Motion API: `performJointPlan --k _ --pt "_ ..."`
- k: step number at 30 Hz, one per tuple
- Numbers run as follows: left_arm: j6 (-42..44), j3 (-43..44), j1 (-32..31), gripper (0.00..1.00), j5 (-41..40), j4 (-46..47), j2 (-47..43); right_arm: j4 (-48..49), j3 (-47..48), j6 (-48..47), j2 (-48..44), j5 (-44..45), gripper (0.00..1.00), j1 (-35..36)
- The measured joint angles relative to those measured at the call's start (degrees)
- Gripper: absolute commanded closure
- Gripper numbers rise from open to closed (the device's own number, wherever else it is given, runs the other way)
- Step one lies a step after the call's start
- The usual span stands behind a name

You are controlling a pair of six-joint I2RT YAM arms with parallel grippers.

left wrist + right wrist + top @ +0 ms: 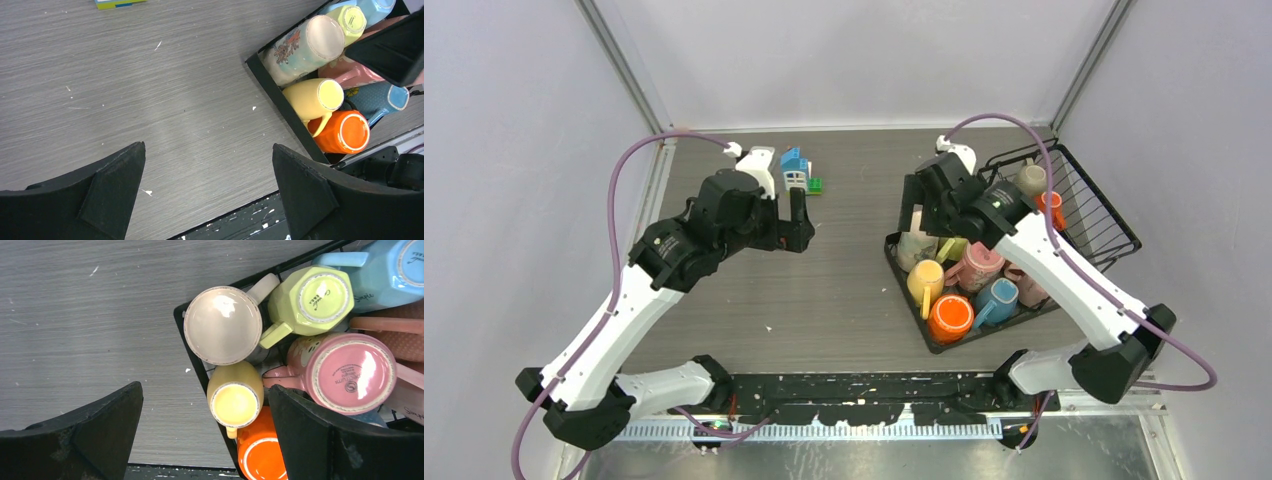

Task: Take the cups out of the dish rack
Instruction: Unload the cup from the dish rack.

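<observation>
Grey wood-grain tabletop [844, 290], closed in by pale walls on three sides.

Logged at the right side: dish rack [1114, 235] — black wire, set askew, raised basket end toward the far right corner. Crowded into its lower end: orange cup [950, 318] and yellow cup [925, 280] nearest the left edge, blue cup [996, 298] and pink cup [980, 265] just beside them, cream cup [222, 325] in the corner, lime cup [320, 300] just beside it. Turned base-up toward the right wrist camera: pink and lime, print visible. Counted two more in the basket end, partly hidden behind the right arm: beige cup [1031, 178], second orange cup [1052, 205].

Found left gripper [207, 147] over the tabletop left of the rack, jaws spread wide, nothing between them. Found right gripper [205, 387] above the rack's left corner, over the cream and yellow cups — jaws equally wide, gripping nothing.

Noted at the far edge: toy house [794, 170], green block [815, 185] just beside it, well apart from the rack.
</observation>
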Motion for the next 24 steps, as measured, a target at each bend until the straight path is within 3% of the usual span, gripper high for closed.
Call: performJointPlan --k 24 --pt "0.0 -0.4 0.0 0.0 -0.9 -1.0 -0.8 9.9 -8.2 -2.4 8.8 -4.2 0.0 -6.5"
